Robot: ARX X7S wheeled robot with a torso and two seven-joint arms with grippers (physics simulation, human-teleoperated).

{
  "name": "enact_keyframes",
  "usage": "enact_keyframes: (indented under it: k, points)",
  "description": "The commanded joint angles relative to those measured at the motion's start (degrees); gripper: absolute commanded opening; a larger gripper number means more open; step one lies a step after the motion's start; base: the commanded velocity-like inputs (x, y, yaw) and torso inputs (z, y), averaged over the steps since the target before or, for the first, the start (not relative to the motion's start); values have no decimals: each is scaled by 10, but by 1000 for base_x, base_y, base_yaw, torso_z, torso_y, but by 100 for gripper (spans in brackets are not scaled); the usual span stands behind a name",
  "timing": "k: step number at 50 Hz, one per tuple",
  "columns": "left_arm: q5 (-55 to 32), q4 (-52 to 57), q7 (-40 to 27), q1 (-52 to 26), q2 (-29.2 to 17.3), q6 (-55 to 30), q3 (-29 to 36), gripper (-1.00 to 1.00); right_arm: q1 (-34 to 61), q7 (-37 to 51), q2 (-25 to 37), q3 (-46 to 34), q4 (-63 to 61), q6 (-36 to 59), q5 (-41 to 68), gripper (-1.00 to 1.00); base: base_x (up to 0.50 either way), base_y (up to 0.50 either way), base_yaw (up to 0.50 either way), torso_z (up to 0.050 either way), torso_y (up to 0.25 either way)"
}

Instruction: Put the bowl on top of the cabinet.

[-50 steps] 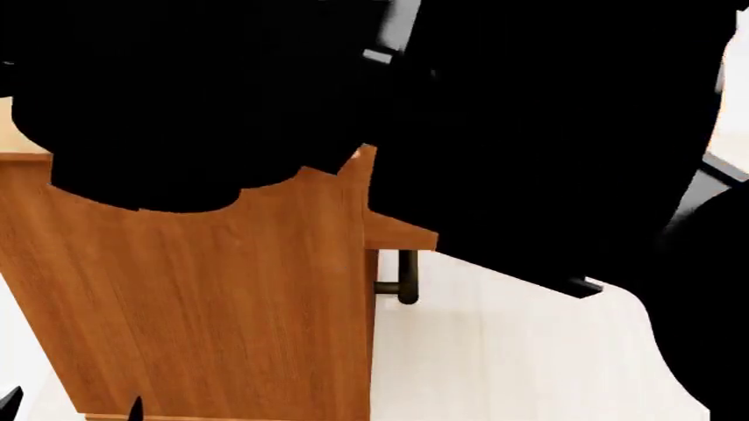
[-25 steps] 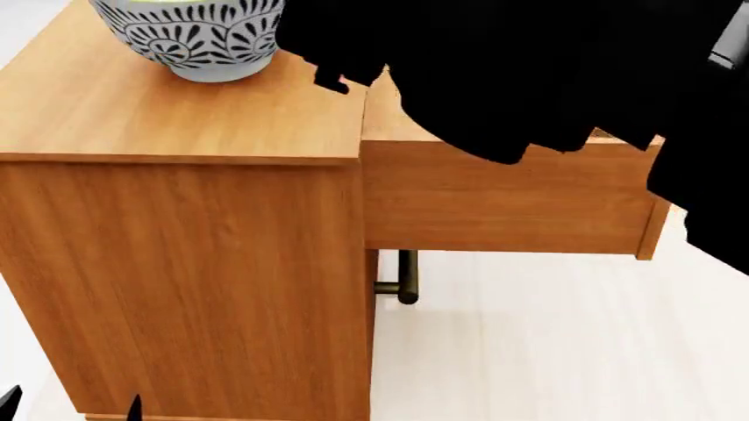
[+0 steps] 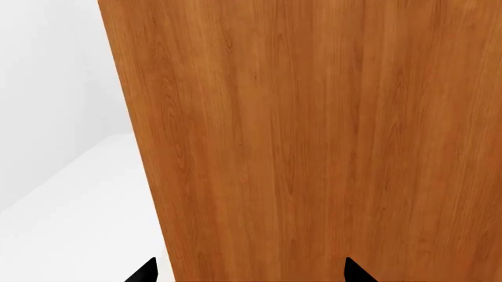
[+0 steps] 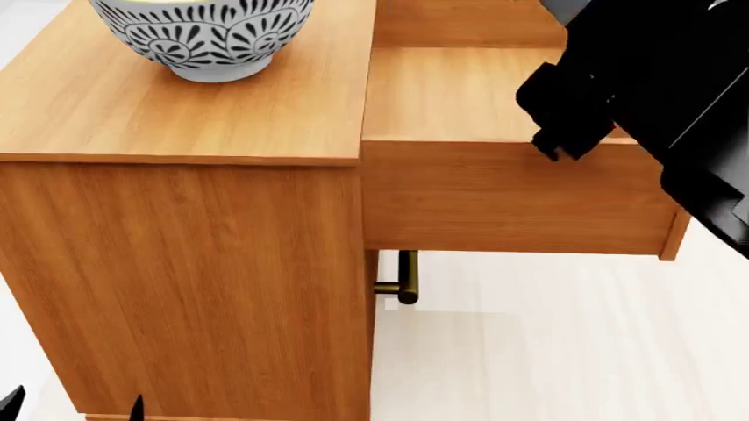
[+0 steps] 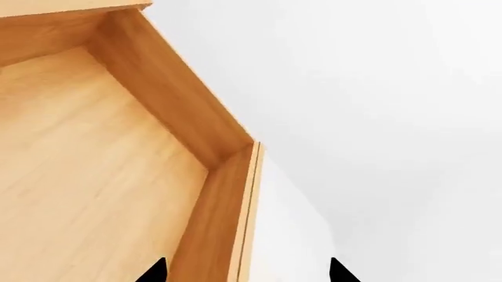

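Observation:
The patterned white and dark grey-blue bowl (image 4: pixel 205 35) stands upright on the flat top of the orange-brown cabinet (image 4: pixel 188 263), near its far left, with no gripper touching it. My right arm (image 4: pixel 655 79) hangs over the pulled-out drawer (image 4: pixel 515 202), well to the bowl's right. The right gripper (image 5: pixel 247 271) is open above the drawer's corner, holding nothing. Low beside the cabinet's side panel (image 3: pixel 314 147), my left gripper (image 3: pixel 249 273) is open and empty; its tips (image 4: pixel 73 409) show at the bottom left of the head view.
The open drawer juts out from the cabinet to the right, its wooden floor (image 5: pixel 79 176) bare. A brass bar handle (image 4: pixel 405 282) sticks out below it. Pale floor (image 4: pixel 550 351) lies around the cabinet.
The right arm has swung away to the right from in front of the head camera, uncovering the bowl on the cabinet top and the open drawer. The left gripper has not moved.

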Motion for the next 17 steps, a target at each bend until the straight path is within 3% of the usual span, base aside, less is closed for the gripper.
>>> enact_keyframes:
  k: [1,17]
  points:
    - [3,-7,0,-2,1,3,5,100,-80,67,115,11,-48,-14,56,100,0,0,0,0,0]
    - [7,-9,-4,-3,3,0,14,100,-257,138,247,17,-96,-167,103,100,0,0,-6,0,0]
